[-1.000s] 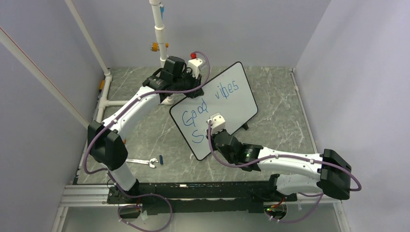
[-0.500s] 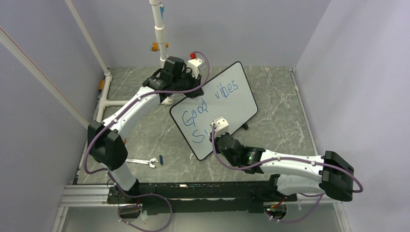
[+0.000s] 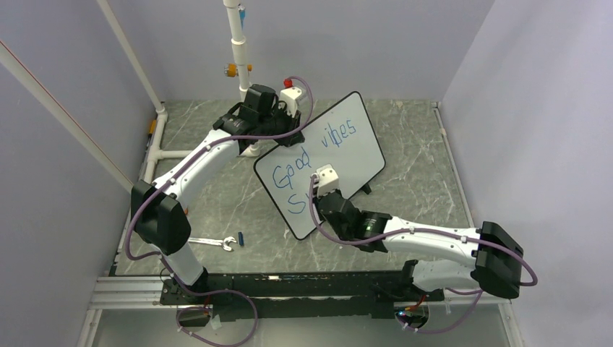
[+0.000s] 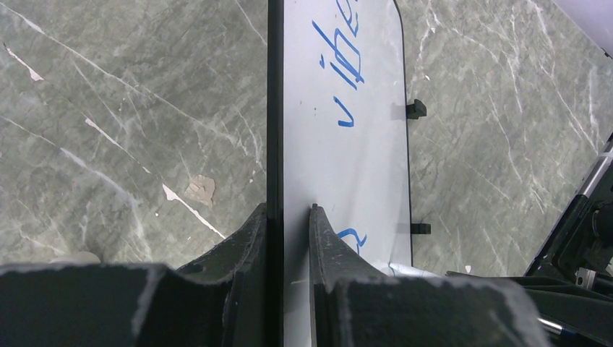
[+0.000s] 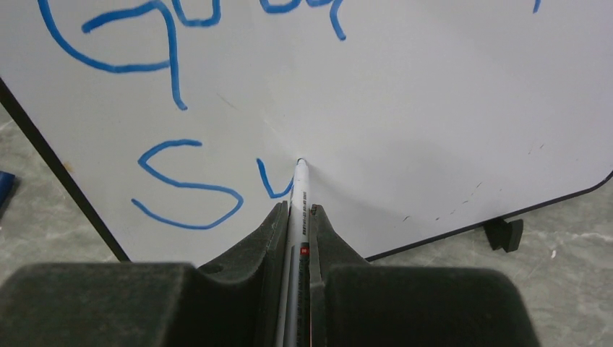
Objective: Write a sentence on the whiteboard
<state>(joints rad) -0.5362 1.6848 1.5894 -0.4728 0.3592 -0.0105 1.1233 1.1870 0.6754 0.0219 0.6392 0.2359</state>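
Note:
The whiteboard (image 3: 361,155) stands tilted on its black feet in the middle of the table. My left gripper (image 3: 298,131) (image 4: 289,210) is shut on the board's upper edge, one finger on each face. The sentence (image 3: 293,168) in blue reads "Good vibes", with an "S" and a small stroke (image 5: 271,184) started below it. My right gripper (image 3: 316,189) (image 5: 298,208) is shut on a white marker (image 5: 299,184). The marker's tip touches the board just right of that stroke.
A wrench (image 3: 217,242) and a small blue cap (image 3: 240,238) lie on the table to the left of the board's lower corner. A white pipe stand (image 3: 237,50) rises behind the left arm. Walls close in both sides. One board foot (image 5: 504,233) sits near the right gripper.
My right gripper dipped down and right along the board with the marker, then came back up, adding a stroke after the "S". The left gripper and the board stayed put.

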